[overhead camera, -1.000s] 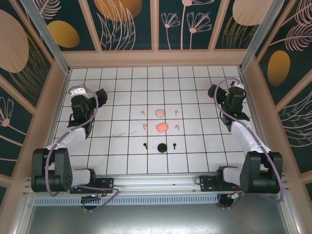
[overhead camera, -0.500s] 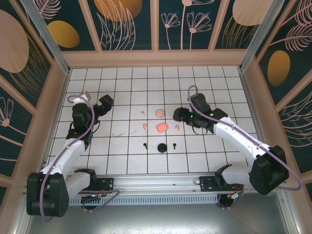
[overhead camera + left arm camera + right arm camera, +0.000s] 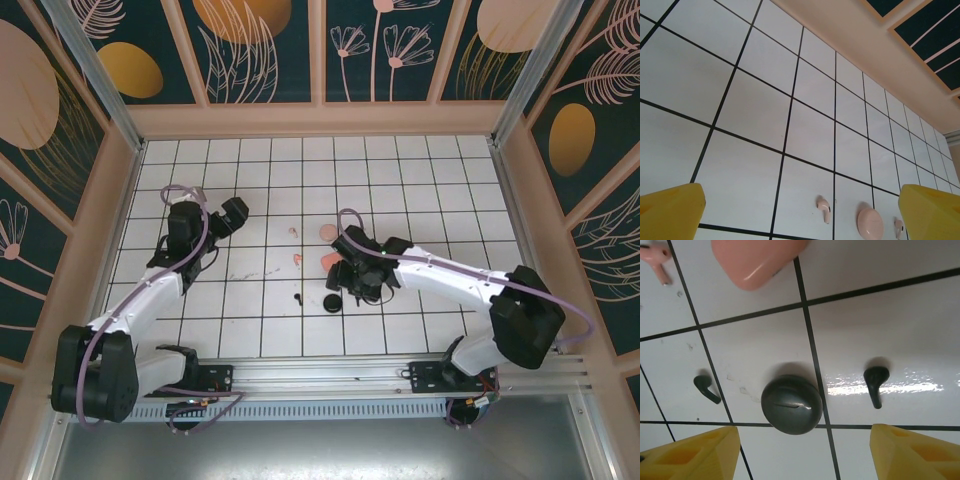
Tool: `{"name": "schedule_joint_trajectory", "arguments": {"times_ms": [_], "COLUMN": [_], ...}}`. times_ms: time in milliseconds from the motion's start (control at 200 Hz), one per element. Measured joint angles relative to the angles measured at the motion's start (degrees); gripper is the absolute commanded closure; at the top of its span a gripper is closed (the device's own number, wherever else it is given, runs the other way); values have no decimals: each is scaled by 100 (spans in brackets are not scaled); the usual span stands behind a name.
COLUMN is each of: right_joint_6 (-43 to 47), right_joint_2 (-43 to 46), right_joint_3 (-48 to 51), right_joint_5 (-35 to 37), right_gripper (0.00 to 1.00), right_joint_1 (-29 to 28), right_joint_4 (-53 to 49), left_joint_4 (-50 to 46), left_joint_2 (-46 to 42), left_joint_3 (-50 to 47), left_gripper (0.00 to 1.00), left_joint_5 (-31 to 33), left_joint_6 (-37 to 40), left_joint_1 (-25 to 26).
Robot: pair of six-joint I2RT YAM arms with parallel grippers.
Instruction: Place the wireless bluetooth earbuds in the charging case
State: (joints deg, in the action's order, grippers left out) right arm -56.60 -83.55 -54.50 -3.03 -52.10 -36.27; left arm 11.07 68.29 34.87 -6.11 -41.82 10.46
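Three closed charging cases lie mid-table: pale pink [image 3: 327, 232], coral [image 3: 331, 260] and black [image 3: 334, 303]. Wireless bluetooth earbuds lie beside them: a pale pink one [image 3: 293, 231], a coral one [image 3: 298, 259] and a black one [image 3: 297, 298]. My right gripper [image 3: 353, 284] hovers open just above the black case [image 3: 791, 404], with black earbuds [image 3: 706, 388] [image 3: 875, 383] on either side of the case and nothing between its yellow fingertips [image 3: 690, 455]. My left gripper [image 3: 231, 214] stands open, well left of the pale pink earbud [image 3: 824, 207] and pale pink case [image 3: 870, 223].
The white tiled floor [image 3: 240, 320] is boxed in by low beige walls [image 3: 320, 118] on three sides. The right arm's purple cable [image 3: 345, 225] loops over the tiles just right of the pale pink case. A second pale pink earbud [image 3: 898, 227] lies right of that case.
My right arm has swung from the back right corner to the middle, over the black case, and its jaws have narrowed somewhat. The left gripper has shifted slightly toward the centre, still open.
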Motion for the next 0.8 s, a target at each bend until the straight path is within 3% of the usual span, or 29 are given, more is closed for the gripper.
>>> {"name": "schedule_joint_trajectory", "arguments": {"times_ms": [360,796], "right_joint_6": [-732,-938], "right_joint_2": [-748,-1596], "right_joint_3": [-527,-1182], "right_joint_5": [289,516], "right_gripper": [29,29], "right_joint_1": [-573,-658], "right_joint_4": [-247,-629], "left_joint_4": [-304,-402], "left_joint_2": [240,245], "left_joint_3": [146,223], "left_gripper": [1,1], "left_joint_5": [2,-116], "left_joint_6": [201,278], "left_joint_1": [61,81]}}
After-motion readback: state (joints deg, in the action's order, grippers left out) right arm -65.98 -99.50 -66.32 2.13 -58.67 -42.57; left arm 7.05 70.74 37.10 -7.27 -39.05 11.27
